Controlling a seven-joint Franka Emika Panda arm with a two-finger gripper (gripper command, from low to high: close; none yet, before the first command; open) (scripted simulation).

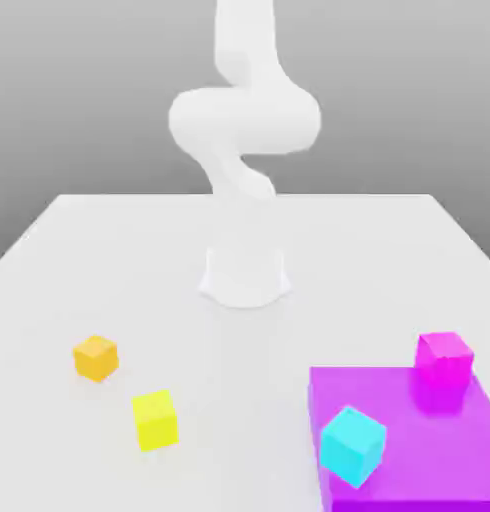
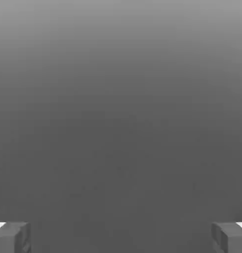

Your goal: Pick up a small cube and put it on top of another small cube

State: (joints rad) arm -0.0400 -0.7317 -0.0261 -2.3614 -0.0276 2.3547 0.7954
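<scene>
An orange cube [image 1: 95,357] and a yellow cube [image 1: 155,419] lie on the white table at the exterior view's left front. A cyan cube [image 1: 351,445] and a magenta cube [image 1: 444,360] rest on a flat purple block [image 1: 414,440] at the right front. The white arm [image 1: 244,125] rises from its base [image 1: 245,277] at the table's middle and reaches up out of the picture. In the hand view my gripper [image 2: 121,237] is open, its two grey fingertips [image 2: 12,237] far apart with nothing between them, facing plain grey background.
The white table [image 1: 245,240] stretches wide behind and beside the arm's base. The purple block takes up the front right corner and stands a little higher than the tabletop.
</scene>
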